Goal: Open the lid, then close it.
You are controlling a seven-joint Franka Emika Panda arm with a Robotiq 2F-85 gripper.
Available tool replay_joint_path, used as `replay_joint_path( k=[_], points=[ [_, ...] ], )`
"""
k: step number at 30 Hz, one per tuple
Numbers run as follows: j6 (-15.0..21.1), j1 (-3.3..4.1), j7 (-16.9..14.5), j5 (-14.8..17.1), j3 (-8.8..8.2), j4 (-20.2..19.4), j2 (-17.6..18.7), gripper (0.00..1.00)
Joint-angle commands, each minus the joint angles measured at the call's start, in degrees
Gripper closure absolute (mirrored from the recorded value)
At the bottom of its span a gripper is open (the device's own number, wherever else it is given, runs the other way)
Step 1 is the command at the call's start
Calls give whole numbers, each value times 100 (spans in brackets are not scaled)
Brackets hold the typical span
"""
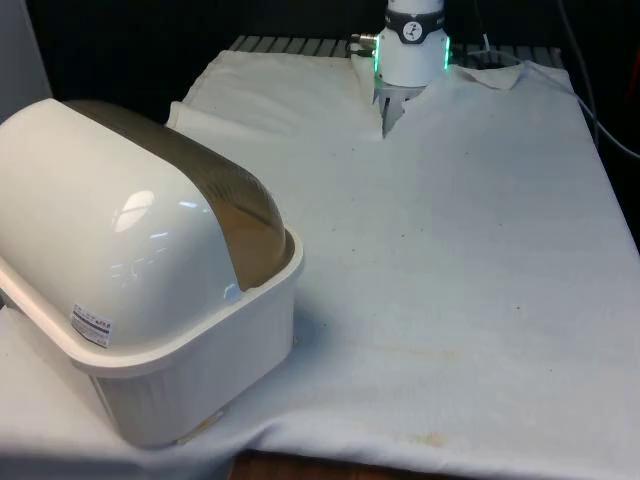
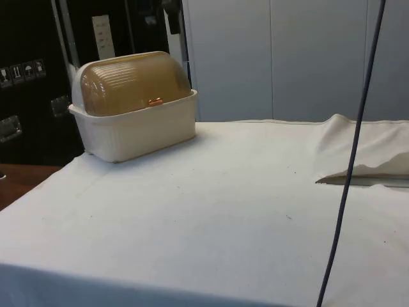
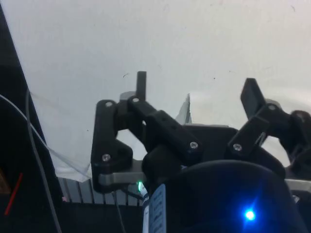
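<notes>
The bread box [image 1: 150,300] sits at the corner of the desk [image 1: 450,300] on the front view's left, its brownish lid [image 2: 137,82] shut down over the cream base, small handle [image 2: 155,101] at the lid's lower edge. The gripper [image 3: 197,92] hangs above bare white cloth [image 3: 146,39], its 2 fingers [image 3: 141,83] spread wide apart, gripping nothing.

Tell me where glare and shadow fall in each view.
Front view: bright window-like highlights sit on the bread box's white shell, and it casts a soft shadow on the cloth to its right. Side view: even light, faint sheen on the amber lid. Wrist view: the open gripper is dark against pale cloth.
</notes>
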Motion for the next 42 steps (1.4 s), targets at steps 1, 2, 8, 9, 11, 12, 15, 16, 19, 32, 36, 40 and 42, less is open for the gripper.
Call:
replay_joint_path(
  k=[1, 2, 8, 9, 11, 12, 15, 16, 19, 32, 36, 40, 42],
  points=[
    [-6, 0, 6, -6, 0, 11, 6, 5],
    [-11, 0, 6, -6, 0, 11, 6, 10],
    [-11, 0, 0, 0, 0, 17, 11, 54],
    [0, 0, 0, 0, 0, 0, 0, 59],
    [-11, 0, 0, 0, 0, 17, 11, 64],
    [-11, 0, 0, 0, 0, 17, 11, 70],
    [-11, 0, 0, 0, 0, 17, 11, 92],
    [-6, 0, 0, -6, 0, 11, 6, 97],
    [34, 0, 6, -17, 0, -6, -11, 100],
    [573, -6, 74, -155, -6, -206, -63, 100],
    [865, -29, 132, -218, -17, -315, -57, 100],
    [1049, -40, 178, -258, -23, -384, -52, 100],
    [1163, -46, 206, -275, -23, -435, -46, 100]
  ],
)
